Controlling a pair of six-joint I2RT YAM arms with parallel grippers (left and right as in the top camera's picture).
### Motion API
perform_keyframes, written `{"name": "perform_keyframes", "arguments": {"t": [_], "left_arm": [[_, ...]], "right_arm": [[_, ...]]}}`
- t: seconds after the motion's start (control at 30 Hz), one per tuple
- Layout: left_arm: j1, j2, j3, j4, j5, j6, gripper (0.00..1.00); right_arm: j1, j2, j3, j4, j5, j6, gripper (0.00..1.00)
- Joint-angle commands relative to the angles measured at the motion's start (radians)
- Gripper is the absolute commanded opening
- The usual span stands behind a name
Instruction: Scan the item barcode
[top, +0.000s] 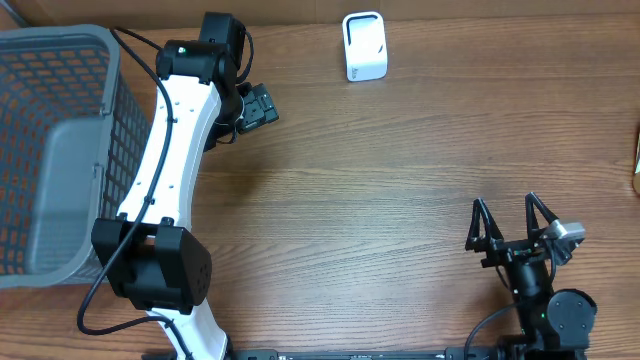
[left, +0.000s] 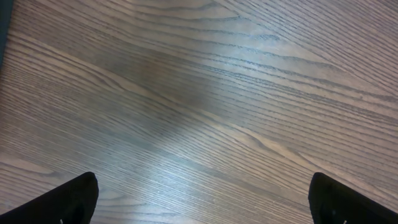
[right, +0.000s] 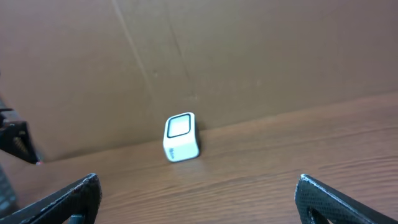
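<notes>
1. Open wood counter (top: 380, 200) stretches from the white barcode scanner (top: 363, 45), which stands at the far edge against a cardboard wall (right: 249, 50).
2. The left pincer (top: 262, 105), left of the scanner, gapes wide and holds nothing. The right pincer (top: 505, 215), well nearer than the scanner, does likewise.
3. The gray mesh basket (top: 128, 120), far left of the scanner, shows a plain gray panel inside; I cannot tell where the barcoded item is.

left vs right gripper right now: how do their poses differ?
The left gripper is stretched out to the far side of the table, beside the basket; the right gripper sits tucked at the near edge. The left gripper points at bare table; the right gripper faces the white scanner. Both are open and empty.
</notes>
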Motion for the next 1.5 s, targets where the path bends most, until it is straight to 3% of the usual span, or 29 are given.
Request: {"name": "perform_keyframes", "arguments": {"t": [0.0,0.3,0.5,1.47], "left_arm": [[0.003,-0.001,-0.004,-0.002,-0.003,0.006,1.00],[0.003,-0.001,-0.004,-0.002,-0.003,0.006,1.00],[0.003,-0.001,-0.004,-0.002,-0.003,0.006,1.00],[0.003,-0.001,-0.004,-0.002,-0.003,0.006,1.00]], "right_arm": [[0.013,-0.010,-0.034,0.038,0.050,-0.011,1.00],[0.015,-0.010,-0.046,0.056,0.111,-0.012,1.00],[0.014,-0.010,-0.046,-0.061,0.137,-0.016,1.00],[0.016,-0.010,-0.046,-0.061,0.126,-0.053,1.00]]}}
